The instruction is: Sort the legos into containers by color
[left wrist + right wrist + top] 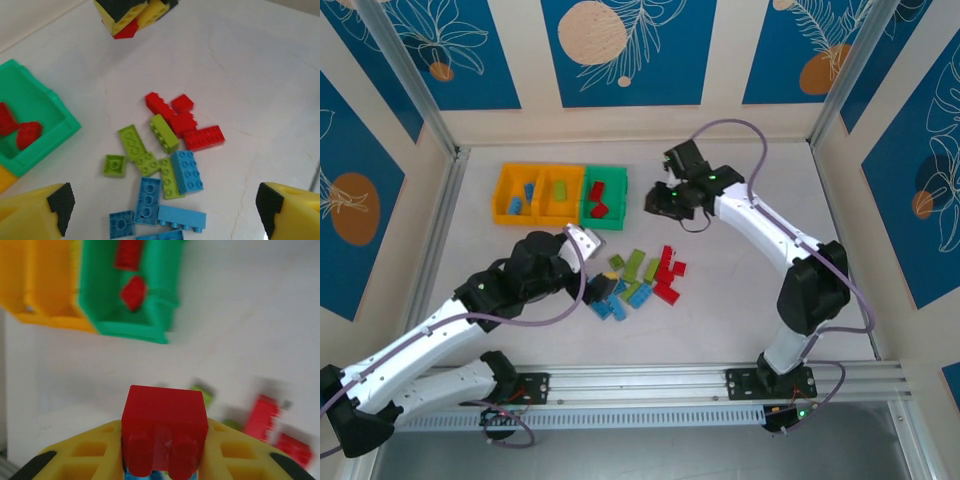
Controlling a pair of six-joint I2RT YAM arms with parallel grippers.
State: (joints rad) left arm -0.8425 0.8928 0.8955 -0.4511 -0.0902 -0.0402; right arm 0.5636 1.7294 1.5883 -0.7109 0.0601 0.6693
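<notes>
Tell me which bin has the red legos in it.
The green bin, at the right end of the row; the orange bins hold no red.

Bare tabletop (720, 305) lies open at three o'clock of the lego pile (640, 280); the left arm (520, 280) crowds its nine o'clock, and the bins (500, 196) stand toward eleven.

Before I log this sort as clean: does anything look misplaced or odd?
Nothing stands out: the left bin holds blue bricks, the middle bin a green brick, the green bin red bricks, none mixed.
</notes>
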